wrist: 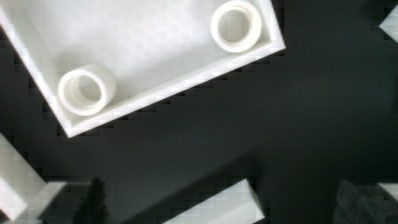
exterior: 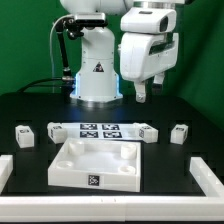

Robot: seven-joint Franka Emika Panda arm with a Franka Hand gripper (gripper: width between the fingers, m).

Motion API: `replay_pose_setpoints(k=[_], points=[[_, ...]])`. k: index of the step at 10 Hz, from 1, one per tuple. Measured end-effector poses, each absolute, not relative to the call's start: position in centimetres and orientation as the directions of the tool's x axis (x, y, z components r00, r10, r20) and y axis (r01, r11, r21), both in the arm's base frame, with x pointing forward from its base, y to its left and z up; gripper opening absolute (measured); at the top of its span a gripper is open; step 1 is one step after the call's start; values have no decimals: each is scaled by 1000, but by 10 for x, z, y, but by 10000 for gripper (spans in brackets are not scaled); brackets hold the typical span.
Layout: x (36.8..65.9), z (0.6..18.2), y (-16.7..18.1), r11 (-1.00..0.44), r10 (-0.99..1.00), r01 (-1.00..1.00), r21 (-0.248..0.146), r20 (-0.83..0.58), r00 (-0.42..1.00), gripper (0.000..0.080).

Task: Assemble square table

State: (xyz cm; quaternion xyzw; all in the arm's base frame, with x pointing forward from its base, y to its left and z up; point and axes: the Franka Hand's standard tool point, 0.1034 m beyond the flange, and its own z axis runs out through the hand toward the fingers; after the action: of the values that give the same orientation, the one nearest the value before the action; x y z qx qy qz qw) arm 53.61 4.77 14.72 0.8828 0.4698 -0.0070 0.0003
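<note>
The square table top (exterior: pixel 93 165) is a white slab with a raised rim and a black-white tag on its front wall, lying in the middle of the black table. The wrist view shows one edge of it (wrist: pixel 151 45) with two round sockets. Small white leg blocks lie at the exterior view's left (exterior: pixel 25 135) and right (exterior: pixel 178 133). My gripper (exterior: pixel 143 92) hangs high above the table, behind and to the right of the slab, touching nothing. In the wrist view the gripper (wrist: pixel 222 208) has its fingers wide apart and holds nothing.
The marker board (exterior: pixel 100 129) lies just behind the slab, with a small white block at each end. Long white rails border the table at left (exterior: pixel 5 170), right (exterior: pixel 208 175) and front. The robot base (exterior: pixel 97 65) stands at the back. A white part (wrist: pixel 199 200) lies below the gripper.
</note>
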Motion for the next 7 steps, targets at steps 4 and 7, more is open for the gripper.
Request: replay_pose_setpoints(k=[4, 7], points=[[536, 147, 48, -558, 830, 830, -7, -13, 558, 649], [533, 145, 43, -536, 844, 844, 0, -10, 536, 649]])
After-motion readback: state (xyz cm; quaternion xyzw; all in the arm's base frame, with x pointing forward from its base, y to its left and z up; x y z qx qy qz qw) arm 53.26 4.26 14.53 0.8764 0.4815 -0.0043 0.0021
